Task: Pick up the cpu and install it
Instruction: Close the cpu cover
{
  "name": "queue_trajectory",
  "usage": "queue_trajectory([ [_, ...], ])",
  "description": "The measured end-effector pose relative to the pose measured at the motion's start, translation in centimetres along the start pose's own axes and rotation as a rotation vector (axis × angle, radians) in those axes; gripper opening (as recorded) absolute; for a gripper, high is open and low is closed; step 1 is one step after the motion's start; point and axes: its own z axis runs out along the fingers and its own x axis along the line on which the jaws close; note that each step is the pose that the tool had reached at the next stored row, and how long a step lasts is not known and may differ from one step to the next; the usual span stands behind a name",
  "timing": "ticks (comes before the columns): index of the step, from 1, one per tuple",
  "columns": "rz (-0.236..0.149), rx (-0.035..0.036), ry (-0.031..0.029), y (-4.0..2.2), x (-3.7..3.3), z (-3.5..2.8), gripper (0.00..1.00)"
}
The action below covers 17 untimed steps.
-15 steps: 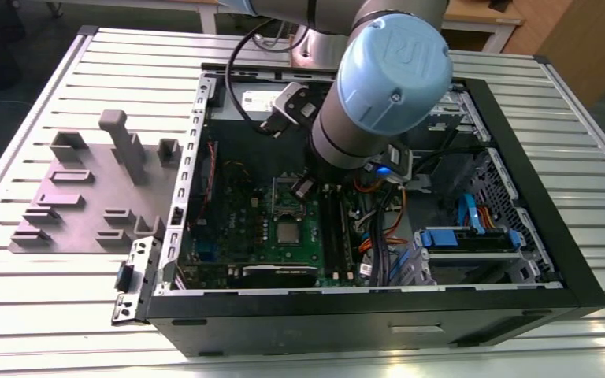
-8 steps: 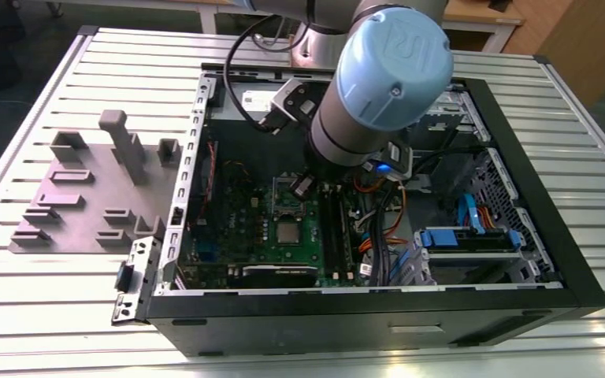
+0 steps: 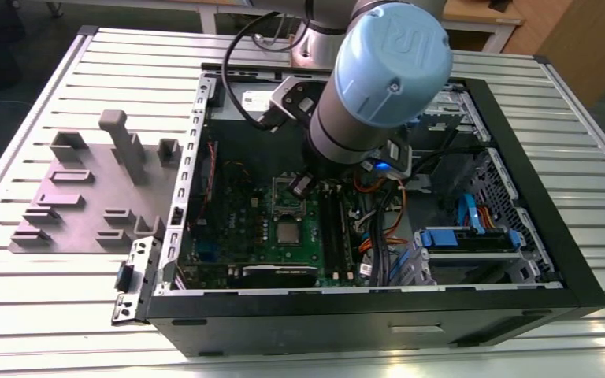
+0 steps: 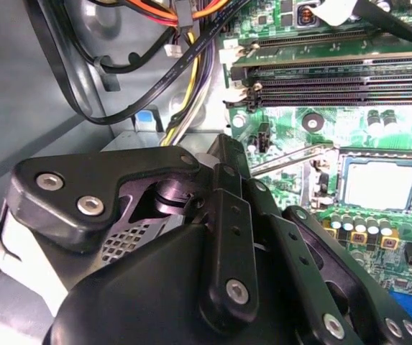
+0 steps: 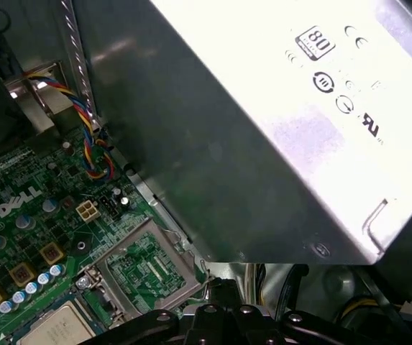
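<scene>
Listener: Where is the cpu at this moment?

Describer: In the exterior view the cpu (image 3: 287, 231), a small silvery square, lies flat in its socket on the green board (image 3: 242, 236). The board sits inside an open computer case (image 3: 554, 268), which rests on a slatted metal counter (image 3: 61, 315). In the second wrist view the cpu (image 4: 377, 183) shows as a pale square with a thin dark rim. In the first wrist view the cpu (image 5: 55, 329) shows just beside a hinged metal frame.

Listener: Is the claw holding it?

Describer: No. The claw (image 3: 302, 187) hangs from the robot arm (image 3: 381, 71) inside the case. It is near the socket but apart from the cpu. The claw is clenched, with nothing in it.

Listener: So how far along is the job?

Describer: By my judgement, picking up and placing are done, since the chip sits square within the socket. The clamping looks unfinished. The retaining frame (image 5: 148, 262) stands swung open next to the chip, and green board shows through its window. A thin metal lever (image 4: 288, 159) runs at an angle beside the socket and seems lifted rather than latched. The cpu looks seated but not locked down.

Listener: Anything else on the counter?

Describer: A grey plastic fixture (image 3: 92, 197) sits to the exterior view's left of the case, well apart from the socket.
</scene>
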Motion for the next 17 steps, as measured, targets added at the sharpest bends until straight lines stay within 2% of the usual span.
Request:
queue_trajectory([
  [8,0.0,0.0042,0.0049,0.1,0.0,-0.18,0.11],
  [14,0.001,0.0097,0.0117,0.16,-0.03,-0.32,0.11],
  [17,0.001,0.0106,0.0126,0.22,-0.05,-0.48,0.11],
])
